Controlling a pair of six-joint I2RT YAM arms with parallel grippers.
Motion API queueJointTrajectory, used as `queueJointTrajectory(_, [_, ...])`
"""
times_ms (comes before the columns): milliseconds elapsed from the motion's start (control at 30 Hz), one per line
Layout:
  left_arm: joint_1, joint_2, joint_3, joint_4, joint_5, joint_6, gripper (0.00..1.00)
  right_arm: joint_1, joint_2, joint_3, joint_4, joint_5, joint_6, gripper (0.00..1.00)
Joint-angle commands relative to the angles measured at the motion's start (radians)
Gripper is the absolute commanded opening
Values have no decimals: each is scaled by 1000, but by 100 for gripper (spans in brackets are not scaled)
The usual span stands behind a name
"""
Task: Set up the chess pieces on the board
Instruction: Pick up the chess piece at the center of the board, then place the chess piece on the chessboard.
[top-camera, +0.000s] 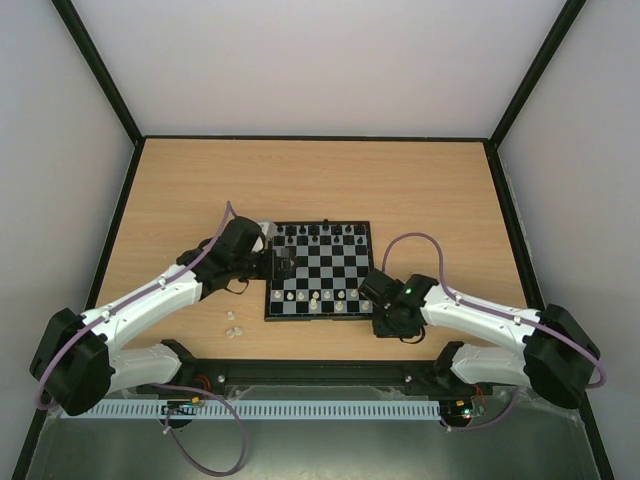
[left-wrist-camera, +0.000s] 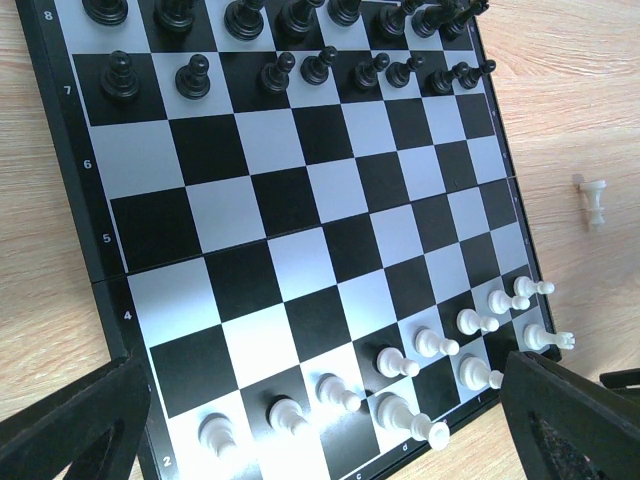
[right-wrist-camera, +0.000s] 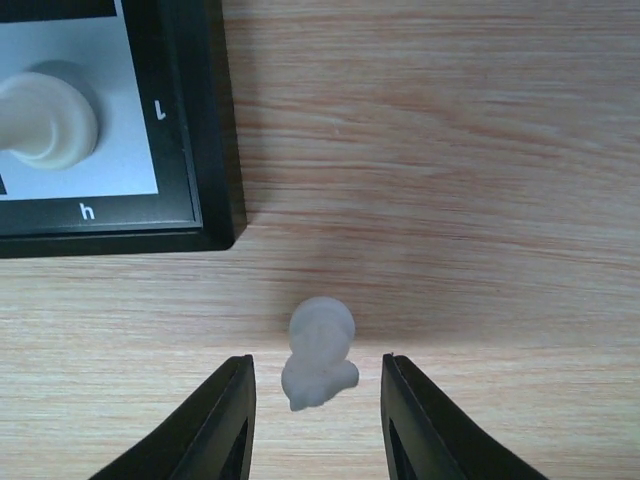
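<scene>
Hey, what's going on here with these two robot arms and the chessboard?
Two arms are setting up a chess set. The black pieces line the far two rows of the board, while the white pieces are only partly placed on the near side. The right gripper, jaws open, straddles a loose white piece on the table by the board's h1 corner. The left gripper hovers open above the board, holding nothing. A few other white pieces lie on the table.

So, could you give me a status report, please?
Left gripper open above the board. Right gripper open, astride a white piece on the table by corner h1. White back rank unfinished. Nothing blocking.
</scene>
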Motion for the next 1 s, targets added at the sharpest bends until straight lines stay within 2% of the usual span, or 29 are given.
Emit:
queueJointTrajectory(0, [5, -2, -14, 15, 3, 10, 99, 7, 37, 0, 6, -2, -9, 33])
queueJointTrajectory(333, [5, -2, -12, 9, -6, 10, 99, 7, 12, 12, -23, 5, -10, 13])
queueJointTrajectory(567, [5, -2, -13, 4, -16, 8, 99, 24, -8, 115, -78, 15, -31, 12])
queueJointTrajectory(967, [8, -5, -5, -11, -34, 6, 99, 55, 185, 304, -27, -1, -127, 12])
